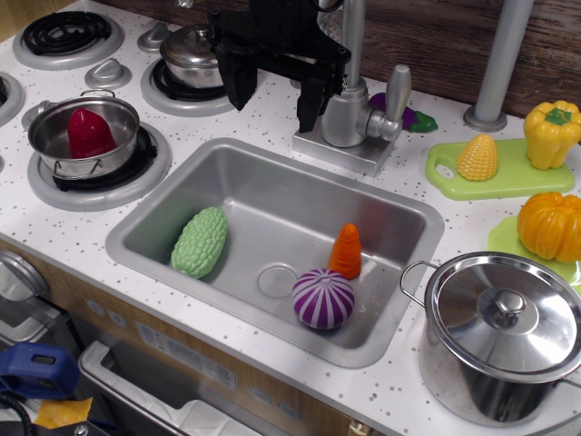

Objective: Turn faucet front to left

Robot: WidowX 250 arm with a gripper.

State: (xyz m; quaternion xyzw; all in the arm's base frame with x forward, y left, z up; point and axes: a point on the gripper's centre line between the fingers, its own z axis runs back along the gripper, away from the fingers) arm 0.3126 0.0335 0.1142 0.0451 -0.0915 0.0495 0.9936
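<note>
Overhead view. The white speckled surface (pixel 272 104) carries a rectangular stainless steel sink basin (pixel 163 211) at its centre. The grey metallic toy faucet (pixel 352 113) stands on its square base plate at the far rim of the sink, right of centre. Its thin upright pipe rises out of the top of the frame, and its stubby lever handle projects to the right of the round body.

The black end effector (pixel 277 91) is positioned at the far edge of the sink, immediately left of the faucet body. Its two fingers (pixel 240 86) point downward with a wide gap between them and nothing held. The right finger is just beside the faucet body; contact cannot be confirmed.

Sink contents: a light green bumpy toy gourd (pixel 201 241) at the left, an orange toy carrot (pixel 346 251) at the right, and a purple-and-white striped toy onion (pixel 323 298) near the carrot, on the near side.

Left of the sink, a small steel pot holding a red toy vegetable (pixel 88 133) sits on a burner. A lidded steel pot (pixel 191 56) occupies a burner at the far side. At the right, a green cutting board (pixel 508 177) carries yellow toy corn (pixel 477 157). A large lidded steel stockpot (pixel 502 334) stands at the near right.
</note>
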